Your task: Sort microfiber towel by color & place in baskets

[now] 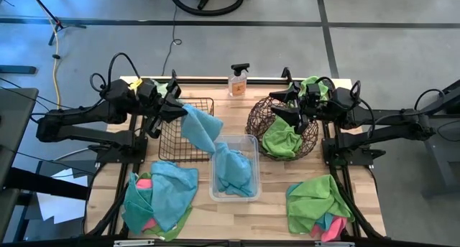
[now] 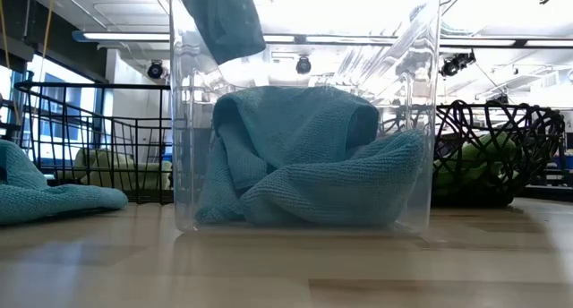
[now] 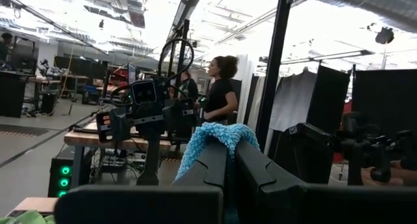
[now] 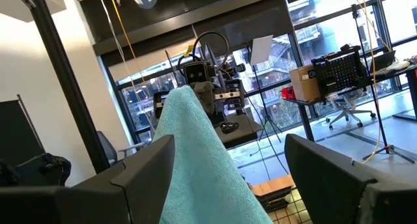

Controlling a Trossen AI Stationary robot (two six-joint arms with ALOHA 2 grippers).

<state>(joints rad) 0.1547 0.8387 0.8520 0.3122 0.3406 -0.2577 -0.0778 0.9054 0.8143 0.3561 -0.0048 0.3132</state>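
Left gripper (image 1: 175,108), frame centre-left, clamped on teal towel (image 1: 201,128) hanging in the air; right gripper (image 1: 291,112) fingers apart above woven basket (image 1: 257,118)

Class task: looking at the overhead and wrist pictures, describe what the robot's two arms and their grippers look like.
Both arms are matte black, built of jointed segments, with looping black cables near the wrists. The left gripper and right gripper each carry two flat, blocky dark fingers. No markings are readable.
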